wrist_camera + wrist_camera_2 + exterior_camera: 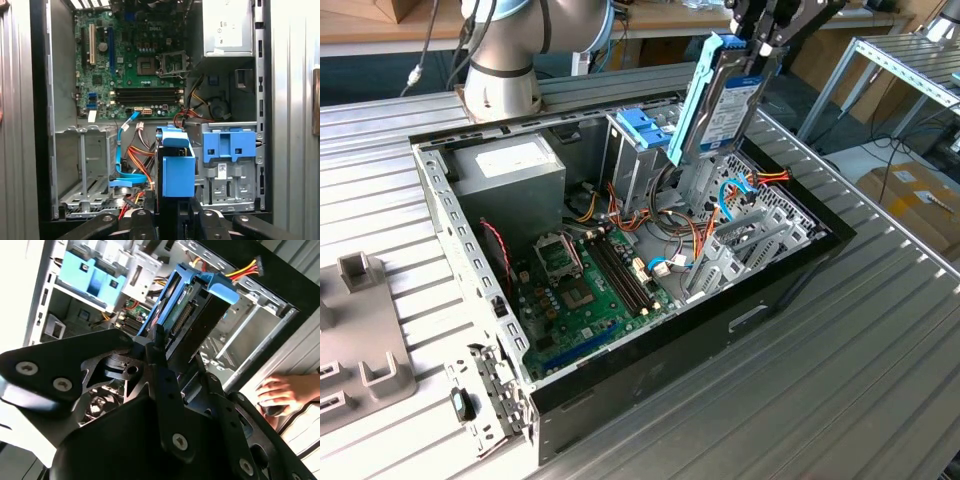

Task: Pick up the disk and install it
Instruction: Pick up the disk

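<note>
The disk [725,100], a grey metal drive with a pale label in a light-blue carrier, hangs on edge above the open computer case [790,270]. It is tilted, with its lower end just over the drive bay area near the case's right side in the exterior view. My gripper [765,50] is shut on the disk's upper end. In the second wrist view the disk [187,315] runs away from my black fingers [160,347], with its blue end tab [222,287] at the far end. In the first wrist view the disk [177,167] appears end-on beside the empty metal bay [82,170].
A blue bracket [645,128] tops the tall metal cage next to the disk. The motherboard [585,285], power supply [510,165] and coloured cables [745,190] lie inside the case. A person's hand [282,392] rests by the case's outer edge. Grey fixtures [360,340] sit at the exterior view's left.
</note>
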Tool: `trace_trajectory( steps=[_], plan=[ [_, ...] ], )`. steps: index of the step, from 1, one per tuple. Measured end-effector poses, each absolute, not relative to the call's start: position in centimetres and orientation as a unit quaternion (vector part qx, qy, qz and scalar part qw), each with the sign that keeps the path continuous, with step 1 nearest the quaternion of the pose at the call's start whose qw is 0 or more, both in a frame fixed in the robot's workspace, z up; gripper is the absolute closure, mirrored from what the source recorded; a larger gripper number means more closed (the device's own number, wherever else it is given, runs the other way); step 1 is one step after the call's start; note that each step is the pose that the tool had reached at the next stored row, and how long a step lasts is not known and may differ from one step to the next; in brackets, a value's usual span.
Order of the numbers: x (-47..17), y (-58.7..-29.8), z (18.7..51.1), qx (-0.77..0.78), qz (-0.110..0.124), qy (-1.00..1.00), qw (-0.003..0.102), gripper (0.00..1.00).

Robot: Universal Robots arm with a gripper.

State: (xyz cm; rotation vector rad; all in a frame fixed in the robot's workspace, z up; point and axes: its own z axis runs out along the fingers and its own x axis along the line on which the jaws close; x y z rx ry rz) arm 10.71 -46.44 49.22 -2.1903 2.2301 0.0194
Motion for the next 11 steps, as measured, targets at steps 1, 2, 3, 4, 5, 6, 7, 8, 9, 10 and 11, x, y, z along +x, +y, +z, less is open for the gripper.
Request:
trace_trajectory(
  steps=[1,2,3,4,5,6,7,8,9,10,11],
  plan=[
    [10.7,-46.7,49.2,-0.701,0.006,0.713,0.008,0.65],
    [10.8,-47.0,49.2,-0.701,0.006,0.713,0.008,0.65],
    [10.8,-47.3,49.2,-0.701,0.006,0.713,0.008,0.65],
    [10.8,-47.9,49.2,-0.701,0.006,0.713,0.008,0.65],
    [10.8,-48.2,49.2,-0.701,0.006,0.713,0.008,0.65],
    [10.8,-48.6,49.2,-0.701,0.006,0.713,0.008,0.65],
    [10.9,-49.1,49.2,-0.701,0.006,0.713,0.008,0.65],
    [10.9,-49.4,49.2,-0.701,0.006,0.713,0.008,0.65],
    [10.9,-49.9,49.2,-0.701,0.006,0.713,0.008,0.65],
    [10.9,-50.4,49.2,-0.701,0.006,0.713,0.008,0.65],
    [10.9,-50.7,49.2,-0.701,0.006,0.713,0.008,0.65]
  ],
)
